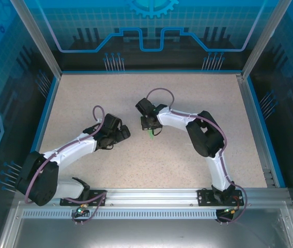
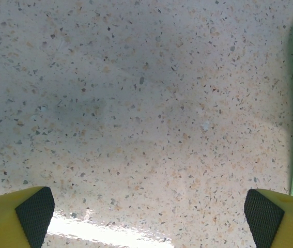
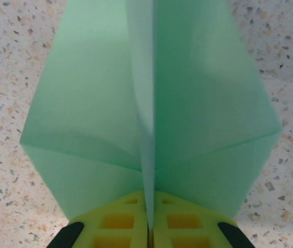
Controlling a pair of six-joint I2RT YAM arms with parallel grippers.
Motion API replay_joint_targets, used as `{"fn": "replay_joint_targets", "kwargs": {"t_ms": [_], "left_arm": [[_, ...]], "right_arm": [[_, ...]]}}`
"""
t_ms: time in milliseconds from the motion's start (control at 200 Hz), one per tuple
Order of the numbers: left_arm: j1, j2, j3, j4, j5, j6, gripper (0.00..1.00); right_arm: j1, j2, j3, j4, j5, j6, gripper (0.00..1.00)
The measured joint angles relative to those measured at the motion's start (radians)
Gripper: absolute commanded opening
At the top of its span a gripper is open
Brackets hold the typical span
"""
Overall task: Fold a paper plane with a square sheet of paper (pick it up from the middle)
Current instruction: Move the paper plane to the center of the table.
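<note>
Pinching the folded sheet of paper (image 3: pixel 84 119), fanned out just ahead, the right end effector (image 3: pixel 150 230) is clamped tight; the left end effector (image 2: pixel 149 217) gapes empty. Thin paper could slip, skewing creases.

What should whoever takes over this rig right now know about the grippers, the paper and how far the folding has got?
Left gripper: open and empty above the bare speckled table. A green paper edge shows at the right of its wrist view.
Right gripper: shut, fingers pinching the centre ridge of the paper plane near the middle of the table.
Paper: pale green, creased, a flap spread to each side of the ridge, narrowing away from the fingers.
Done: the sheet is folded into a dart-like shape.
Left: probably setting it down and releasing. Whether more folds are needed cannot be told.
</note>
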Motion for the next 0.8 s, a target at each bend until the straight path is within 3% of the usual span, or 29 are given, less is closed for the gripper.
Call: {"fn": "replay_joint_targets", "kwargs": {"t_ms": [460,590,800], "left_arm": [[0.001,0.009,0.0,-0.001,0.0,0.01,0.98],[0.001,0.009,0.0,-0.011,0.0,0.013,0.98],[0.001,-0.008,0.024,-0.054,-0.029,0.021,0.99]], "right_arm": [[-0.002,0.043,0.063,-0.042,-0.019,-0.002,0.23],[-0.002,0.021,0.073,-0.08,-0.016,-0.013,0.34],[-0.002,-0.171,0.073,-0.119,0.021,-0.026,0.61]]}}
